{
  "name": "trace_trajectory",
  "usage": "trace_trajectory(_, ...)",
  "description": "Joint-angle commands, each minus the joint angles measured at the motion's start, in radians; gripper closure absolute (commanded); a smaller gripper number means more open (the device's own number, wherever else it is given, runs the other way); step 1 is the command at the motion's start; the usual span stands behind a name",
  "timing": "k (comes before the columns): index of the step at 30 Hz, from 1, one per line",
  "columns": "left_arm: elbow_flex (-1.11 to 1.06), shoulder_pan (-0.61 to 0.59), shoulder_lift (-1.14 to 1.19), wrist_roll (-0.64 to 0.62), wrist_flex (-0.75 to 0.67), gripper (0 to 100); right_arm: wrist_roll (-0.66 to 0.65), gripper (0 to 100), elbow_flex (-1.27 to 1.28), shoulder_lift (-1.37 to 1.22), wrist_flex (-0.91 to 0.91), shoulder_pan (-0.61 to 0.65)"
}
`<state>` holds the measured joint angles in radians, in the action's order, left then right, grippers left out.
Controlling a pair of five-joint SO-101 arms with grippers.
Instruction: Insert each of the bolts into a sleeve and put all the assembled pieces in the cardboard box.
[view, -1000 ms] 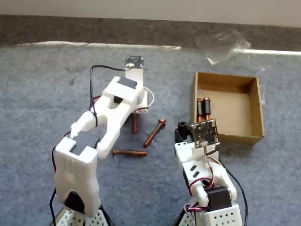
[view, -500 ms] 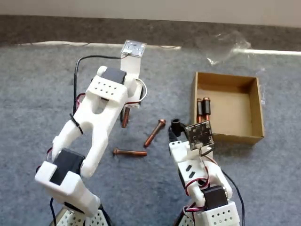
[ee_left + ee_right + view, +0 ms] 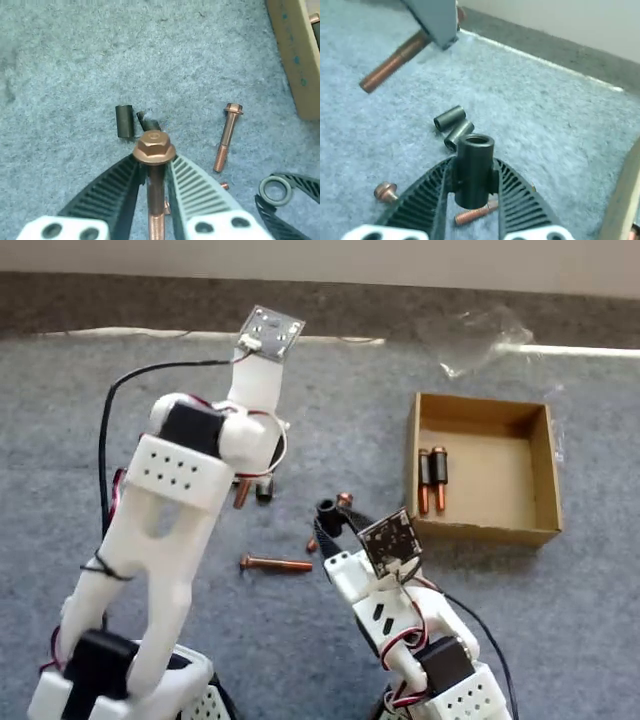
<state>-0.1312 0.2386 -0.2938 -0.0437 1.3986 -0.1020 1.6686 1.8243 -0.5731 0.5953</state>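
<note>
Cardboard box (image 3: 500,532) in the high view has two put-together pieces (image 3: 431,479) inside. Two loose bolts lie on the grey carpet (image 3: 80,410).

In the left wrist view, the left gripper (image 3: 152,175) squeezes a copper bolt (image 3: 154,150) above a spare sleeve (image 3: 125,120).

In the right wrist view, the right gripper (image 3: 472,192) squeezes a black sleeve (image 3: 474,165).
</note>
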Motion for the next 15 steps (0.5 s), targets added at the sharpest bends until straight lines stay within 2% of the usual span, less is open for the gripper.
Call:
trace_trajectory(1, -0.081, 0.022, -0.193, 0.008, -0.034, 96, 0.003, 99.5, 0.097, 0.012, 0.127, 0.018)
trace_trajectory(7, -0.262, 0.021, -0.387, 0.008, -0.184, 96, 0.003, 99.5, 0.116, 0.012, 0.277, 0.018)
trace_trajectory(15, -0.515, 0.021, -0.633, 0.008, -0.437, 96, 0.009, 99.5, 0.116, 0.008, 0.283, 0.018)
